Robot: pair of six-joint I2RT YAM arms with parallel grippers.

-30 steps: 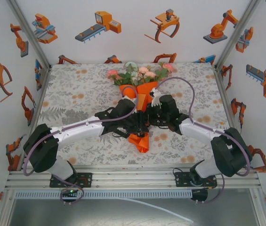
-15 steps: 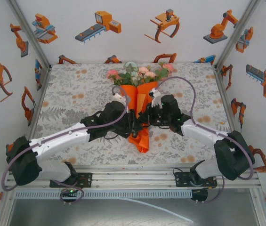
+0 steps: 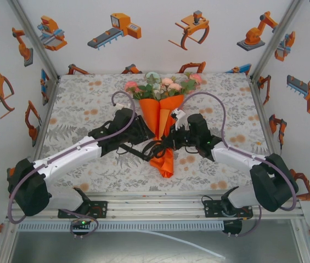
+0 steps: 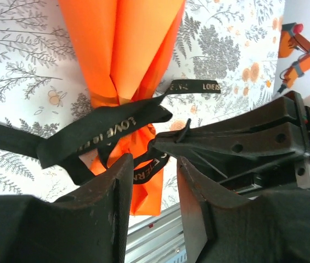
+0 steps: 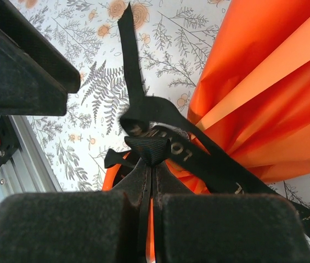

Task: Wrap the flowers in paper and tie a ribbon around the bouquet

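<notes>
The bouquet lies in the middle of the table. Its flowers (image 3: 163, 85) point to the far side above the orange paper (image 3: 156, 116) cone. The black ribbon (image 3: 156, 147) is looped around the cone's narrow waist. In the right wrist view my right gripper (image 5: 153, 158) is shut on a fold of the ribbon (image 5: 156, 143), close against the paper (image 5: 264, 82). My left gripper (image 4: 153, 164) stands open just left of the waist, with a ribbon (image 4: 105, 129) loop hanging just past its tips and nothing clamped. From above, the left gripper (image 3: 145, 137) and right gripper (image 3: 169, 141) flank the cone.
The floral tablecloth (image 3: 83, 115) has free room on the left and right of the bouquet. A metal rail (image 3: 155, 205) runs along the near edge. Printed walls close in three sides. Purple cables (image 3: 119, 98) arch over both wrists.
My left gripper has drawn back to the left, away from the cone's waist, and it has risen a little. The right gripper has stayed shut on the ribbon.
</notes>
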